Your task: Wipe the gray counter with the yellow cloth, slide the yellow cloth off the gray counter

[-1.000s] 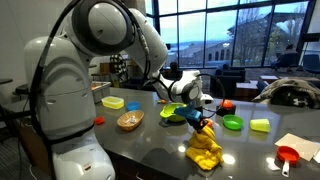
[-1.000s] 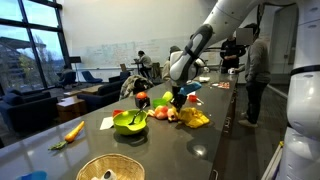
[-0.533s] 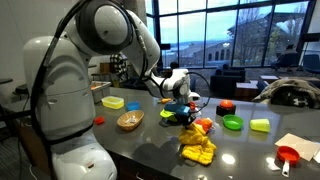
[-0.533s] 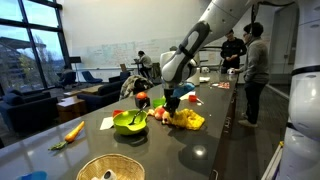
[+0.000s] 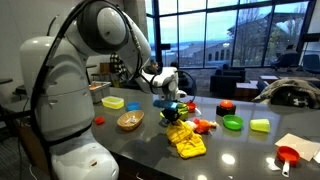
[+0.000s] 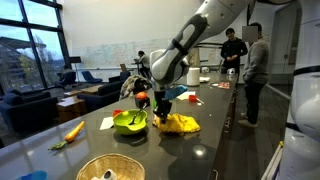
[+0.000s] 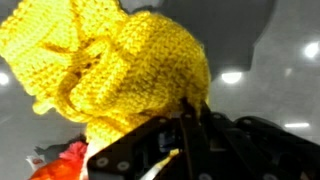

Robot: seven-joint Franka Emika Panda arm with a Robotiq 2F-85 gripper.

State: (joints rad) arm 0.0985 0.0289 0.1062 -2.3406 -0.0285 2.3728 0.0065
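Note:
The yellow knitted cloth lies bunched on the grey counter, seen in both exterior views. My gripper points down onto the cloth's upper edge and is shut on it; it also shows in an exterior view. In the wrist view the cloth fills the upper left, pinched between the dark fingers of my gripper at the bottom. The fingertips are buried in the fabric.
Toy food lies around the cloth: an orange-red piece, a green bowl, a red item, a yellow-green cup on its side. A wicker bowl and yellow dish stand nearer the robot base. A green bowl stands beside the cloth.
My gripper has dragged the yellow cloth across the counter toward the robot base, about a cloth's width, keeping its hold on it. The cloth has spread flatter.

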